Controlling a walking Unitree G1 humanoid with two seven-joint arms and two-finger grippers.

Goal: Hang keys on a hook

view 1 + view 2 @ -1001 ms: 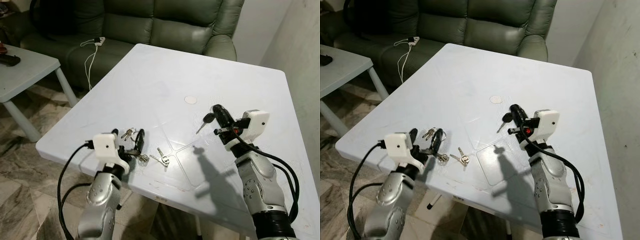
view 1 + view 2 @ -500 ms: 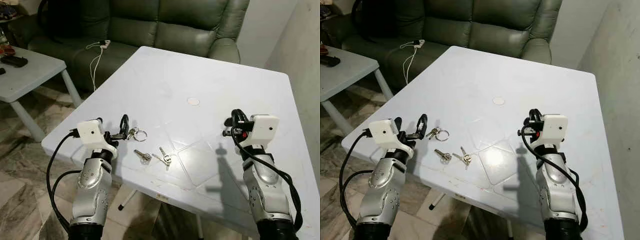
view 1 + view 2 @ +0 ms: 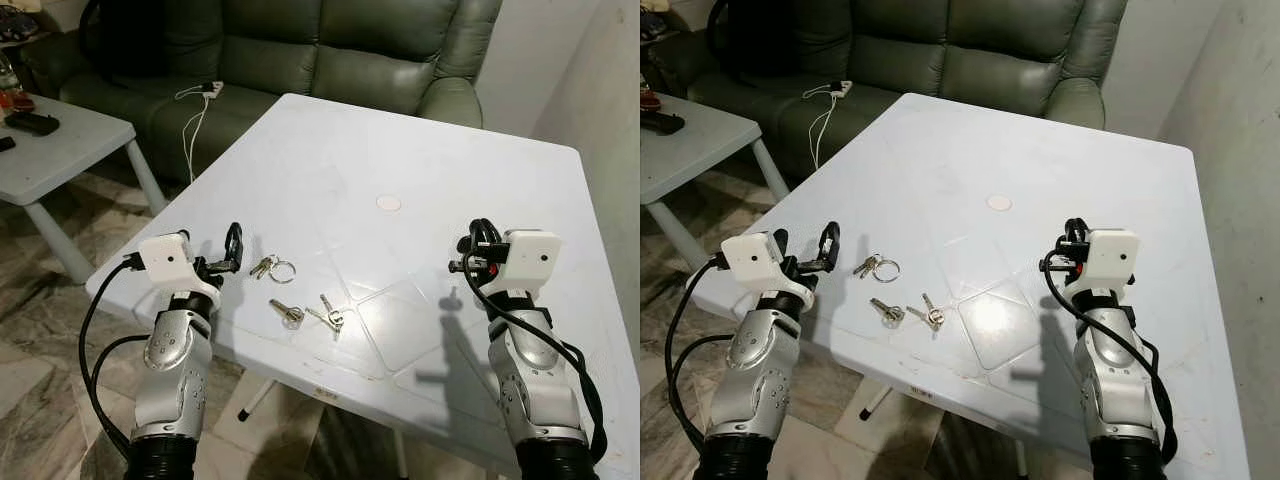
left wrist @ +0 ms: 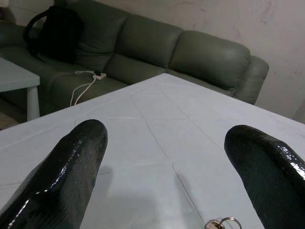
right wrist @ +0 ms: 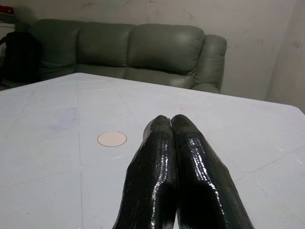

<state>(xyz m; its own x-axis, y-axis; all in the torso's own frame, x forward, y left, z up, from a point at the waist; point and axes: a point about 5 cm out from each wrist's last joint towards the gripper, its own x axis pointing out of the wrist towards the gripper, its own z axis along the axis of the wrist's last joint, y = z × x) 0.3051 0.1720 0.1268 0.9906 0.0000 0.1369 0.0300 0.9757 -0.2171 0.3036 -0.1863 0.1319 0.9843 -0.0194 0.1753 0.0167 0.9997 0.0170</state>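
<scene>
Open white surface, obstacles only near the front edge

The square white plastic surface (image 3: pixel 420 150) lies bare toward the green leather sofa (image 3: pixel 330 55); a ringed bunch of metal keys (image 3: pixel 271 267) and two more small bunches lie between the hands.

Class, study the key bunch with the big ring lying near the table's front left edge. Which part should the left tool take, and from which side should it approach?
Probably the ring. It lies flat on the table, an open loop on the bunch's right end, with the keys fanned toward the left tool. That tool is open, so come down from above and pinch the ring's wire.
</scene>
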